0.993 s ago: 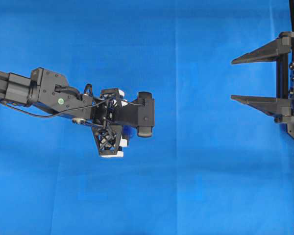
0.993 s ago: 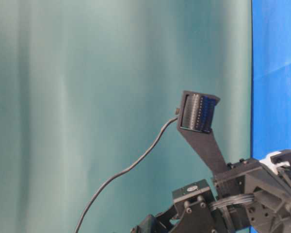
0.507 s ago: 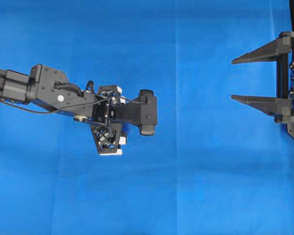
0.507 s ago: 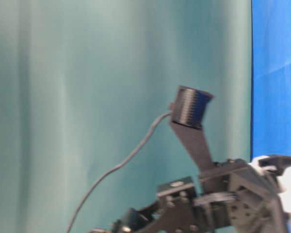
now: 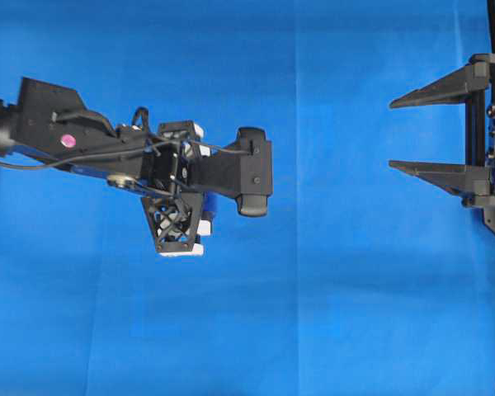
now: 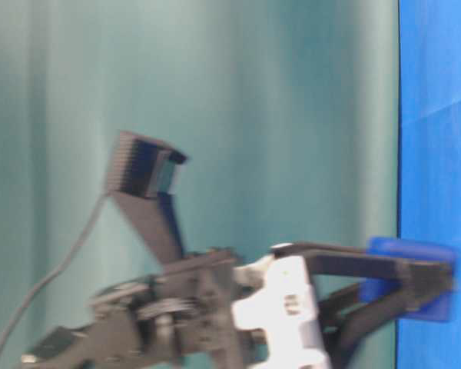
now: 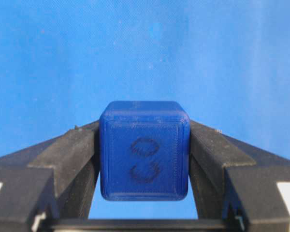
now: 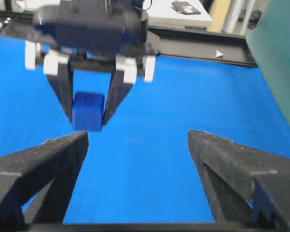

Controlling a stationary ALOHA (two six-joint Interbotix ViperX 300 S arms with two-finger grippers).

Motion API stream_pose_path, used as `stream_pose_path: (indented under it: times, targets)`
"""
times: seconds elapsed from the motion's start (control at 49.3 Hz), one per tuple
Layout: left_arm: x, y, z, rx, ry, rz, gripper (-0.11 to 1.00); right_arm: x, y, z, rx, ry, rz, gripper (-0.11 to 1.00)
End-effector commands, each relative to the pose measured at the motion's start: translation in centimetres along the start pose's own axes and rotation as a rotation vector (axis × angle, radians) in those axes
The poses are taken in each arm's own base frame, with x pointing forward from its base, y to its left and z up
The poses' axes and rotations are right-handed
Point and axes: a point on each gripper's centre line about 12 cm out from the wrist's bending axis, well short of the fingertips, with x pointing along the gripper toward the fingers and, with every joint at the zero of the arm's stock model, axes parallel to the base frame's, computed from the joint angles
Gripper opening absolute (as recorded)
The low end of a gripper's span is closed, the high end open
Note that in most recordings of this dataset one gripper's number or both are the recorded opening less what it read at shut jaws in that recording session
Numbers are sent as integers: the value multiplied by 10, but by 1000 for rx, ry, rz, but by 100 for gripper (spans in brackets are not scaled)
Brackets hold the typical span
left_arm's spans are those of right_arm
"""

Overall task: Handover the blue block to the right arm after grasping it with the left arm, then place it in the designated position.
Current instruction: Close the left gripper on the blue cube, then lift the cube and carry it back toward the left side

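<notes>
A: Where is the block [image 7: 144, 151]?

B: Between the left arm's [image 5: 82, 148] jaws. In the left wrist view its two black fingers [image 7: 63, 159] press on opposite sides of it, so the left gripper [image 8: 89, 113] is closed on it, about half open because the cube fills the gap. A faint mark shows on the face toward that camera.

A: Is it resting on the worktop [image 5: 330, 313]?

B: No. In the table-level view, which is blurred, the block [image 6: 411, 278] sits at the fingertips in front of the edge of the blue cloth. In the right wrist view it is held well above the cloth.

A: And from overhead?

B: The block is hidden there under the left arm's wrist and its camera mount [image 5: 243, 169], left of the middle.

A: The right arm [image 5: 491, 132]?

B: At the right edge, well apart from the left one. Its jaws stand wide open, with nothing between the two pointed fingers [image 5: 433, 87], and they point toward the left arm. Seen from the right wrist, the block lies ahead, nearer the left finger [image 8: 38, 164].
</notes>
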Motion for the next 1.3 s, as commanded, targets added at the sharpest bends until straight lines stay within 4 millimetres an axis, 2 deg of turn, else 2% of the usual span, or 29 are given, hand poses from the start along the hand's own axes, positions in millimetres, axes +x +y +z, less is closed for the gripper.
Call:
stream_pose_path:
  times: [0.0,0.142,0.487,1.277]
  targets:
    - [-79,-2,18,3,-174,-16,46,2,0,11,2,-28,1,97]
    - [-108,-3,22,8,-202,-19,46,2,0,11,2,-29,1,97]
    - [-143,0,25,11,-221,-9,46,2,0,11,2,-28,1,97]
    - [-145,2,25,6,-218,-5,46,2,0,10,2,-23,1,97]
